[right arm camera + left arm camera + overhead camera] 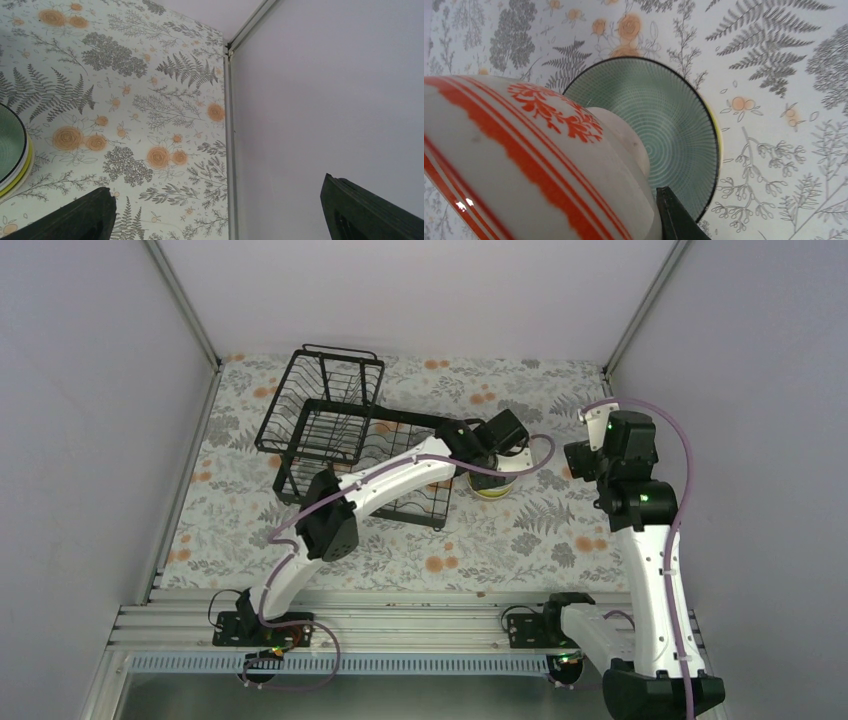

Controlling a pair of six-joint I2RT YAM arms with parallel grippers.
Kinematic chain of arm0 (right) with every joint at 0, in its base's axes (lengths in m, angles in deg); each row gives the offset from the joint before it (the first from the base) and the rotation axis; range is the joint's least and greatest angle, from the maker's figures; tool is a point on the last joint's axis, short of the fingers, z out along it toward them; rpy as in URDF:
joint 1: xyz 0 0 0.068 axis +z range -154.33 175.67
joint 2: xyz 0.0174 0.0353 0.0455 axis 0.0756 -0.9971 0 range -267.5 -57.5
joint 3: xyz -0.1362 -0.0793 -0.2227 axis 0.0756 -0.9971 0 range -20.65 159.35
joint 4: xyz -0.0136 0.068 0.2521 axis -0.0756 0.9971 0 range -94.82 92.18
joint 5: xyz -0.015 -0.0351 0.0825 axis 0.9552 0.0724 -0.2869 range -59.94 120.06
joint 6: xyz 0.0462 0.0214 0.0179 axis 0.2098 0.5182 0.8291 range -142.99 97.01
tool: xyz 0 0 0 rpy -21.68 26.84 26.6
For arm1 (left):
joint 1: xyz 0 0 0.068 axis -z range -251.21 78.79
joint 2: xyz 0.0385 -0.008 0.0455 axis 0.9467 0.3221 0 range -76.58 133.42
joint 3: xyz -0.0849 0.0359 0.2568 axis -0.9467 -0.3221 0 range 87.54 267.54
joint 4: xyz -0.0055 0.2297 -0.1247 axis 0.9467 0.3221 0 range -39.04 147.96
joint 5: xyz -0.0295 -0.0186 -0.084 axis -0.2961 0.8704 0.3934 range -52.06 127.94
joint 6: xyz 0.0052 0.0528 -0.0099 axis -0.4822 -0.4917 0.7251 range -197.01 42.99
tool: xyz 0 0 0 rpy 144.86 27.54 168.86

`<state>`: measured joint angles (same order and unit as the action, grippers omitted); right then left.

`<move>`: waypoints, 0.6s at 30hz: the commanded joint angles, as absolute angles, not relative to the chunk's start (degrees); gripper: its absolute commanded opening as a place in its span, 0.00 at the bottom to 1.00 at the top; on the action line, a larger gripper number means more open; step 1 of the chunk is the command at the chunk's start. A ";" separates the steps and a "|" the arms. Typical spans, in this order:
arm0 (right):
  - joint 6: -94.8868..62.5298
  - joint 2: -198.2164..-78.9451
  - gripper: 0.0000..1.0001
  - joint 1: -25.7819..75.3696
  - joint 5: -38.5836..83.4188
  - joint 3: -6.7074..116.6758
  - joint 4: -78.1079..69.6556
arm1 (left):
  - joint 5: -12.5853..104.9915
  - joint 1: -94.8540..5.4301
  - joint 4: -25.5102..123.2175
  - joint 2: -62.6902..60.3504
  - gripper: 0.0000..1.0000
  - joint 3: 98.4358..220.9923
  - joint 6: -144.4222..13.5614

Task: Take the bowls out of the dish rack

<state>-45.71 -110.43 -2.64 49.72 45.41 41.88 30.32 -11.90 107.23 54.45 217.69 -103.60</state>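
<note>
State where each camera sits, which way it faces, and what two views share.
Top external: high behind the bases, looking down on the table, dish rack, left arm and right arm.
Left wrist: faces down at the green bowl; one finger and the held red-patterned bowl show.
Right wrist: high, facing the table's far corner and wall; both fingers show, apart.
Both wrist views share the green bowl.

Just right of the dish rack (340, 430) sit bowls (492, 490).

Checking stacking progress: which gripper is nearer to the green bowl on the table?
Left. The left gripper holds the red-patterned bowl right above the green bowl; the right gripper hangs open off to its right.
</note>
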 commanded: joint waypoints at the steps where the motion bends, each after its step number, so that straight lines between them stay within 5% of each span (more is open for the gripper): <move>1: -46.37 -109.40 1.00 -3.36 48.27 45.17 40.83 | 26.31 -11.94 106.97 56.08 0.02 219.14 -104.65; 18: -46.46 -108.66 1.00 -3.41 46.37 43.65 40.54 | 23.28 -9.79 111.20 61.29 0.09 226.46 -106.69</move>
